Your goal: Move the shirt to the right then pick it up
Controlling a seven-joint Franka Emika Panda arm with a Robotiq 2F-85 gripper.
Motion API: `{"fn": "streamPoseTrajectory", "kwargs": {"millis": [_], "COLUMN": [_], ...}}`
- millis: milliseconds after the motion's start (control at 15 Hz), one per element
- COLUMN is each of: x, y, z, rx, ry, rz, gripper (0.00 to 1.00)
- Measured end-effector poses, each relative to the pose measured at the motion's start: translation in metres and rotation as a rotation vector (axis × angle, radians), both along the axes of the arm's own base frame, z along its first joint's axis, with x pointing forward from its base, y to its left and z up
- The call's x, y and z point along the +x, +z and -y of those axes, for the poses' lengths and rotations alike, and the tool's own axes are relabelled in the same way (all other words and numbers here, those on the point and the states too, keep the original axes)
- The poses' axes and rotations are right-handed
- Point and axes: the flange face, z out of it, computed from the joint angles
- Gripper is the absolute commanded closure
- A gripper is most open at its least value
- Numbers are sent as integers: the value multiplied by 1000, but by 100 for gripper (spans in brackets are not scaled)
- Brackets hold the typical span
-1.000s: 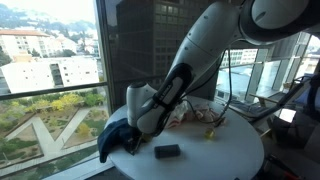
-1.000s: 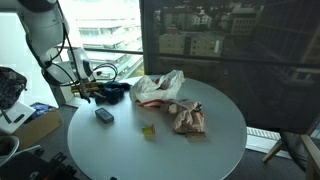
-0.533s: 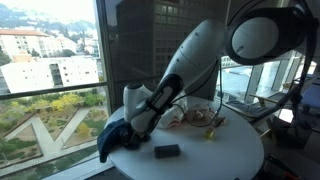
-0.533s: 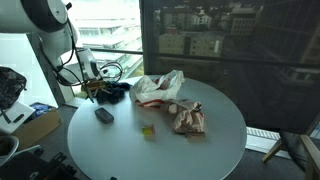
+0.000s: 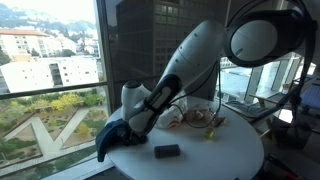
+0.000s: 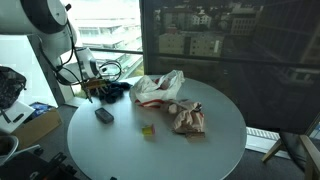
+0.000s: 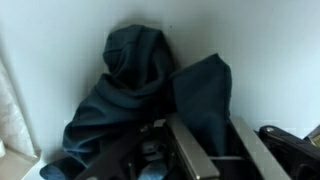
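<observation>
The shirt (image 5: 113,137) is a dark blue crumpled heap at the rim of the round white table (image 5: 225,158), partly hanging over the edge. It also shows beside the table's far rim in an exterior view (image 6: 112,91). My gripper (image 5: 130,125) is down on the heap. In the wrist view the shirt (image 7: 140,75) fills the middle. A fold of it stands between the two fingers (image 7: 195,150) of my gripper (image 7: 207,125), which has narrowed onto the cloth. The fingertips are buried in fabric in both exterior views.
A small black box (image 6: 103,115) lies on the table near the shirt. A white and red plastic bag (image 6: 158,87), a brownish bundle (image 6: 188,118) and a small coloured block (image 6: 148,130) sit toward the middle. A window wall stands close behind the table.
The arm has shifted slightly toward the shirt and settled onto it. The fingers have drawn in from wide open onto the cloth. The shirt itself has barely moved.
</observation>
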Motion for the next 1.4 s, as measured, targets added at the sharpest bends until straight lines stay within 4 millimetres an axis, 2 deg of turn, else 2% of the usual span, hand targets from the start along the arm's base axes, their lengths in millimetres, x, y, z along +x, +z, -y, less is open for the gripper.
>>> {"fn": "streamPoseTrajectory", "kwargs": {"millis": [133, 267, 467, 733, 1067, 1267, 1400], "x": [2, 7, 17, 33, 46, 45, 38], "y": [14, 31, 65, 114, 163, 185, 205], "z": [-2, 0, 17, 63, 137, 177, 191], "rx": [-19, -69, -186, -361, -549, -604, -601], "ry": [40, 80, 123, 124, 81, 10, -43], "rz": [19, 34, 50, 78, 107, 76, 34], "gripper": [94, 91, 91, 91, 91, 90, 90]}}
